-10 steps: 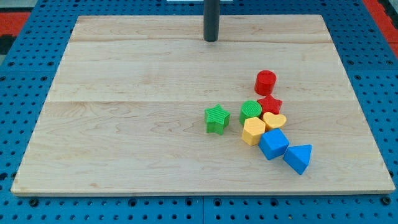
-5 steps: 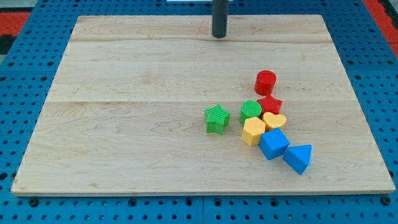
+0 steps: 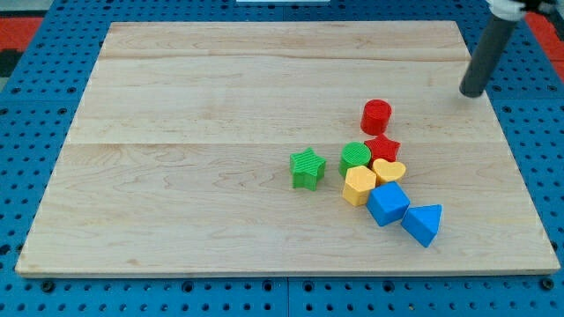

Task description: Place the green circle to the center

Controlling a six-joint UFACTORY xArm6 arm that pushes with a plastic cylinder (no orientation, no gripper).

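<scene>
The green circle (image 3: 354, 157) lies right of the board's middle, packed into a cluster. It touches the red star (image 3: 382, 148) on its right and the yellow hexagon (image 3: 359, 186) below it. The green star (image 3: 307, 168) stands apart to its left. My tip (image 3: 472, 92) is on the board near the right edge, above and to the right of the cluster, well clear of every block. The red cylinder (image 3: 376, 115) is the block closest to it.
A yellow heart (image 3: 389, 170), a blue cube (image 3: 388, 203) and a blue triangle (image 3: 424, 224) trail from the cluster toward the view's bottom right. The wooden board (image 3: 176, 176) sits on a blue pegboard.
My tip has swept from the top middle of the board to the right and down, to near the right edge. No block has moved.
</scene>
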